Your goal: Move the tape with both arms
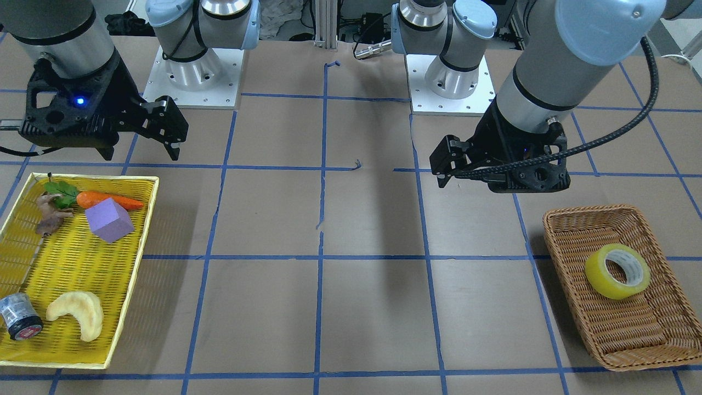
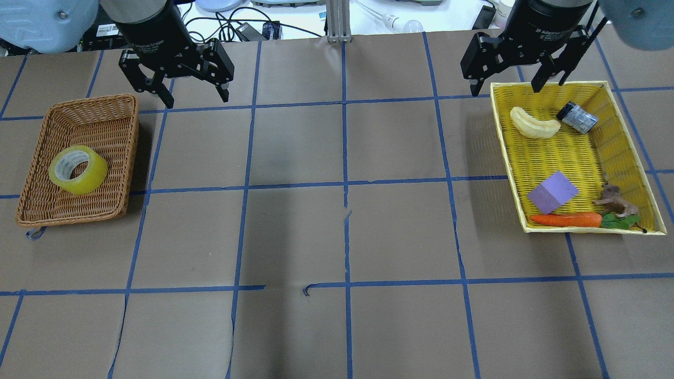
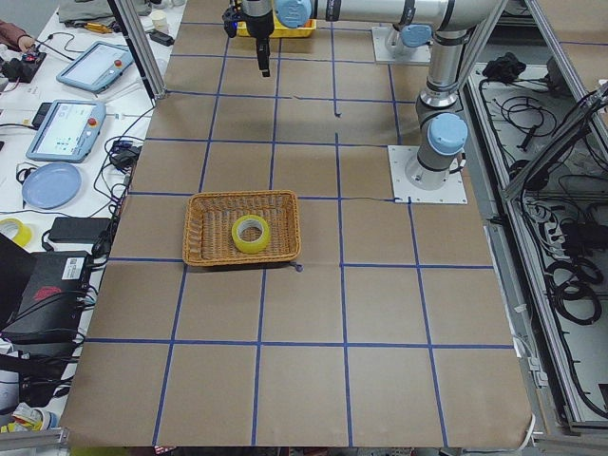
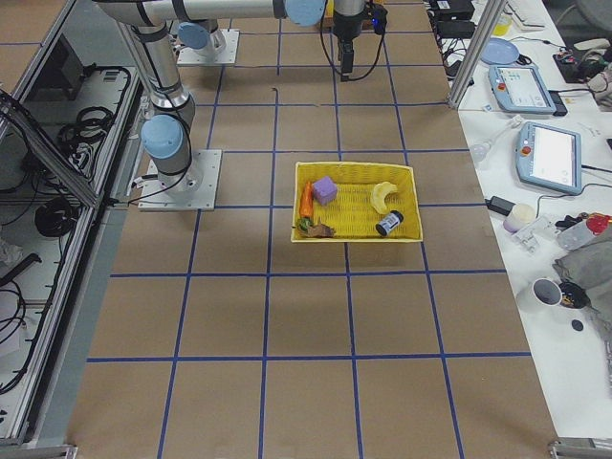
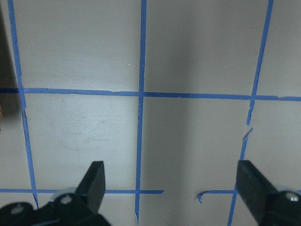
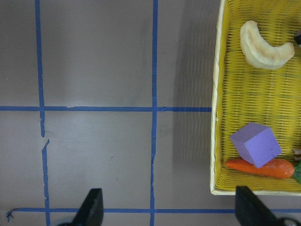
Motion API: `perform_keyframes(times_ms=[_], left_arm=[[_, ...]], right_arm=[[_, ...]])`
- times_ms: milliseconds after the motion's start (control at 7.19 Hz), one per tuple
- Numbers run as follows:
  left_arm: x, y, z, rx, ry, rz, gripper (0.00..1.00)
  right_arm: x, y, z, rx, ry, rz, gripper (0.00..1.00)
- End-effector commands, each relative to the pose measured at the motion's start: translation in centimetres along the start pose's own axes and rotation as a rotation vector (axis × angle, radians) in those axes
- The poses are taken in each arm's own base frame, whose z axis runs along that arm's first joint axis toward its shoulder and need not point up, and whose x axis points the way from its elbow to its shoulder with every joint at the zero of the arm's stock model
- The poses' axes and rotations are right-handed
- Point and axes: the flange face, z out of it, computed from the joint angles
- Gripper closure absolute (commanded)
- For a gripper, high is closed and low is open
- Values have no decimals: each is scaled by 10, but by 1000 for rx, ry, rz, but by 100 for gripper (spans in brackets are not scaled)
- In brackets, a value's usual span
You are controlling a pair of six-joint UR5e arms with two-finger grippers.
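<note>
The yellow tape roll [image 1: 598, 274] lies in a brown wicker basket [image 1: 576, 211] on the robot's left side. It also shows in the overhead view [image 2: 93, 178] and the exterior left view [image 3: 239, 237]. My left gripper [image 2: 197, 100] hangs open and empty above the table, beside the basket's far corner and apart from the tape; it also shows in the front-facing view [image 1: 443, 174]. Its wrist view shows both fingers spread over bare table [image 5: 171, 188]. My right gripper [image 2: 505, 89] is open and empty at the far edge of a yellow tray [image 2: 505, 158]; its wrist view [image 6: 169, 209] shows the jaws wide apart.
The yellow tray [image 1: 137, 241] holds a purple cube [image 1: 109, 219], a carrot [image 1: 107, 200], a peeled banana, a small grey cylinder with a red-and-black end [image 1: 19, 318] and a brown scrap. Brown table with blue tape grid lies between basket and tray.
</note>
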Motion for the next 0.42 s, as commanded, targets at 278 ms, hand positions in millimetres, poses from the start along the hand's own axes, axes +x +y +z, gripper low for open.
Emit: perform_keyframes(times_ms=[278], left_arm=[[-3, 3, 0, -8, -29, 1, 0]], right_arm=[[0, 0, 0, 0, 0, 0, 0]])
